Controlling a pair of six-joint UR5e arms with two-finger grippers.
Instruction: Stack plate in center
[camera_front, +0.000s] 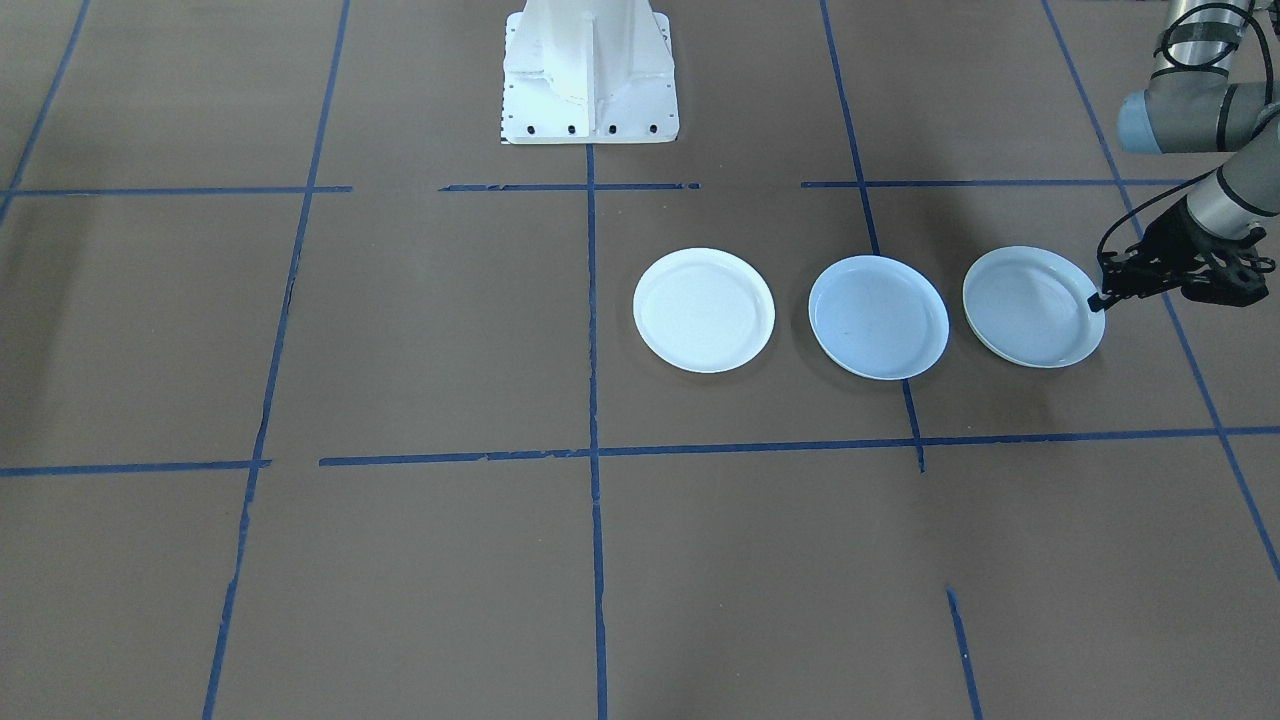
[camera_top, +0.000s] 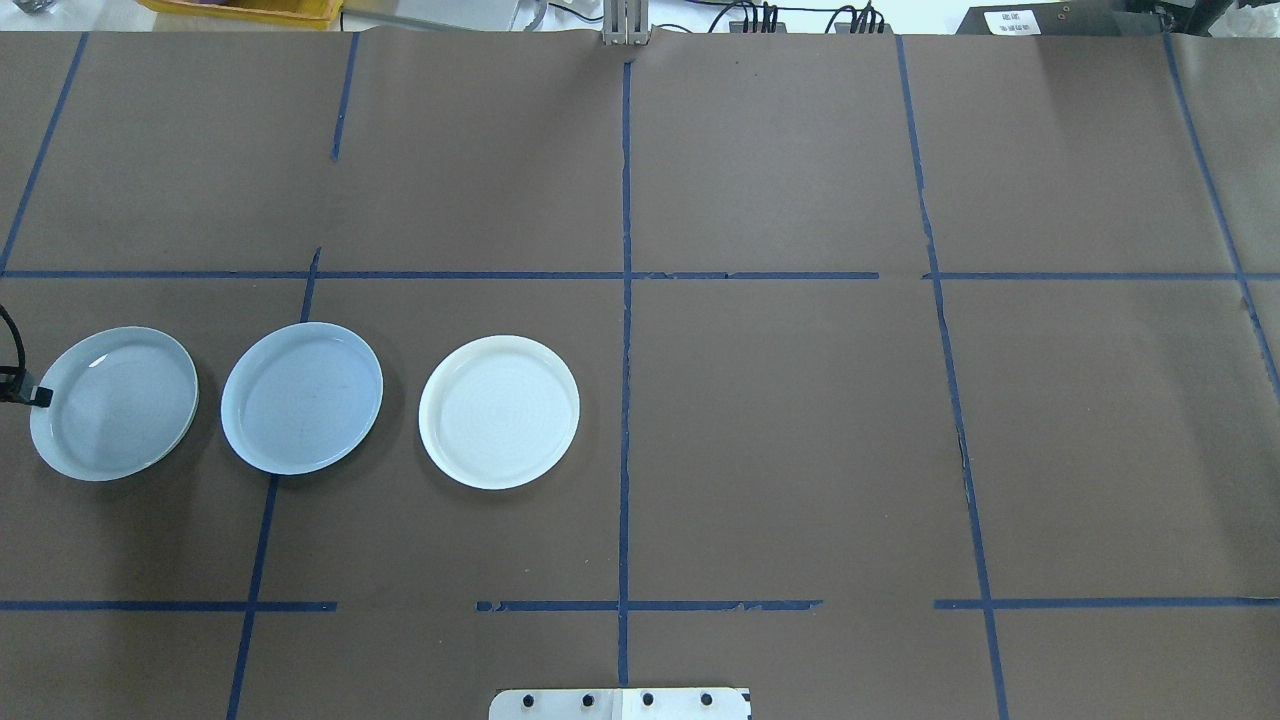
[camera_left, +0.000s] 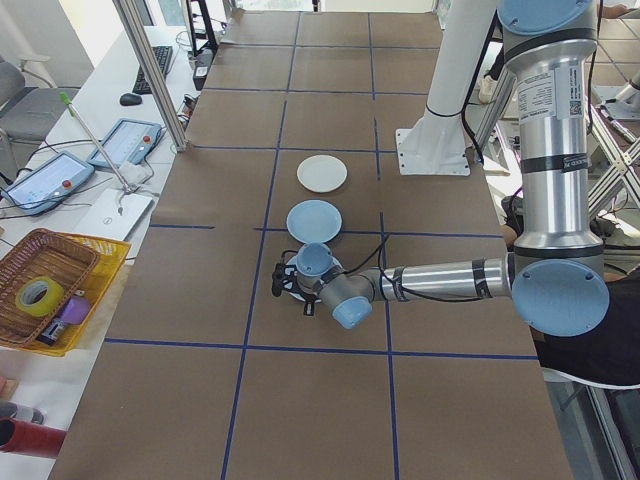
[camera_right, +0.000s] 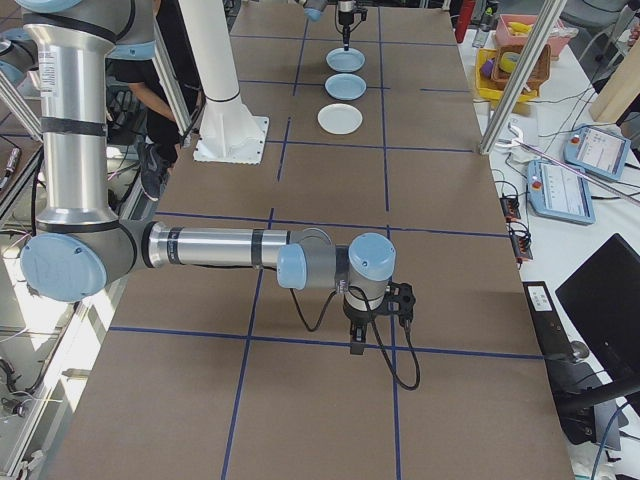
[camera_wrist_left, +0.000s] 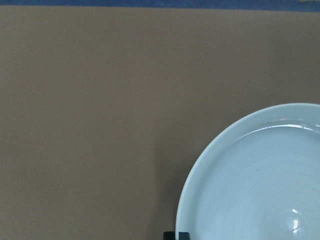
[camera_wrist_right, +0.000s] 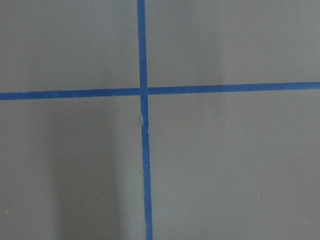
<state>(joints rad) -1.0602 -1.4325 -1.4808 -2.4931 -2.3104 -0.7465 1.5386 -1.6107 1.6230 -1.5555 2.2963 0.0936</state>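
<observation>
Left gripper (camera_front: 1100, 297) sat at ringed plate (camera_front: 1033, 306) rim, grip unclear; needed firm pinch before lifting onto center plate (camera_front: 878, 316).

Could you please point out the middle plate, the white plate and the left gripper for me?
middle plate (camera_top: 301, 398): overhead view, its smooth inside.
white plate (camera_top: 499, 412): overhead view, its ringed inside.
left gripper (camera_front: 1100, 297): front-facing view, fingertips at the end plate's rim.

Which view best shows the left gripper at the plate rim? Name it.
Exterior front-facing: the left gripper sits at the rim of the outer grey plate. Overhead shows only a fingertip; the exterior side views hide or shrink it.
</observation>
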